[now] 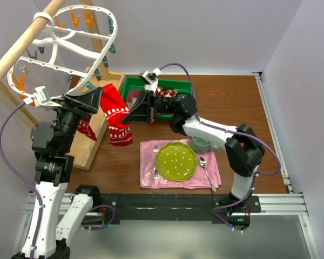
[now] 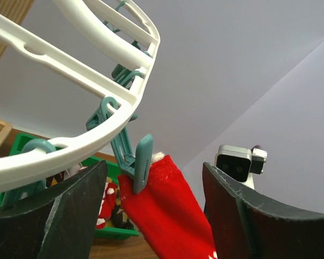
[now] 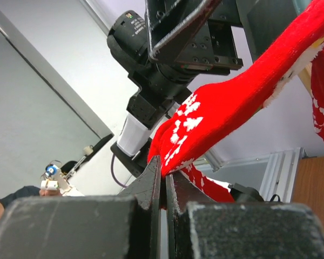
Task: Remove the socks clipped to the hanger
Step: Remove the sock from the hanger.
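The white hanger [image 1: 105, 51] hangs from a wooden pole at the top left. A teal clip [image 2: 141, 164] on its rim holds the cuff of a red sock [image 2: 170, 213] with white patterning. My left gripper [image 2: 154, 216] is open, one finger on either side of that cuff just below the clip, not pressing it. In the top view the left gripper [image 1: 99, 101] sits at the sock's [image 1: 117, 116] upper end. My right gripper [image 3: 164, 168] is shut on the sock's [image 3: 232, 108] toe end, and from above the right gripper [image 1: 128, 115] is at its right edge. A second red sock [image 1: 87, 128] hangs below the left gripper.
A green bin [image 1: 130, 83] at the back holds several loose socks [image 1: 170, 93]. A pink napkin [image 1: 151, 178] carries a green plate [image 1: 176, 161], a fork and a spoon [image 1: 204, 167], with a cup [image 1: 200, 143] behind. The wooden rack base [image 1: 94, 143] stands left.
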`<state>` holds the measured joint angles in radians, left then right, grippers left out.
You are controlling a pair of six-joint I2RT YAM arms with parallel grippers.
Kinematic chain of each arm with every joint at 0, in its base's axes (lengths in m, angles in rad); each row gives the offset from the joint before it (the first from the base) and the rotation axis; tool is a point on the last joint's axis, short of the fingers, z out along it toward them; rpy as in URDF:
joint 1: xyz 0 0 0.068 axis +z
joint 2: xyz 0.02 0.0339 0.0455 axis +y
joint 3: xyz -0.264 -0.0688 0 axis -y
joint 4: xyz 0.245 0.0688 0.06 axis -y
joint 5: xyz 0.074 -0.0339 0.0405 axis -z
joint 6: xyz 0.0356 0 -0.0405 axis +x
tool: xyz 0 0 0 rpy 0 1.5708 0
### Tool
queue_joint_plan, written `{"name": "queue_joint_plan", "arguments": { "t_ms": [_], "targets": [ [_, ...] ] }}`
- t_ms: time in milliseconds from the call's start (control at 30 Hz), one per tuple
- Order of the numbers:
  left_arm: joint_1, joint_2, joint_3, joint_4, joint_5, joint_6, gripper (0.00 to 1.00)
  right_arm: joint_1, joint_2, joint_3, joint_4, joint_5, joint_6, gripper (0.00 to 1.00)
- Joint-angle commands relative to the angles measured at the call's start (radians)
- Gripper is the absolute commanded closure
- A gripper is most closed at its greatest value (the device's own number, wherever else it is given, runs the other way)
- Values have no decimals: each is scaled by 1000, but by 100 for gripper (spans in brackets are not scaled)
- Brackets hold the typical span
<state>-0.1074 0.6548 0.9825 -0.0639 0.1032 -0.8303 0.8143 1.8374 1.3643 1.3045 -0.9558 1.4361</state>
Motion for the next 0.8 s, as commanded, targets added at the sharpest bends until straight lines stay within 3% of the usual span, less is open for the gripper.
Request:
{"name": "queue_joint_plan", "arguments": {
  "t_ms": [0, 367, 767],
  "targets": [
    [-3, -47, -51, 49, 15, -32, 23, 11, -58, 47, 105, 15, -9, 100],
    [-3, -153, -186, 216, 3, -92, 22, 42, -99, 44, -16, 22, -104, 100],
    [-3, -123, -147, 219, -76, -64, 30, 62, -92, 81, -67, 19, -131, 100]
  ]
}}
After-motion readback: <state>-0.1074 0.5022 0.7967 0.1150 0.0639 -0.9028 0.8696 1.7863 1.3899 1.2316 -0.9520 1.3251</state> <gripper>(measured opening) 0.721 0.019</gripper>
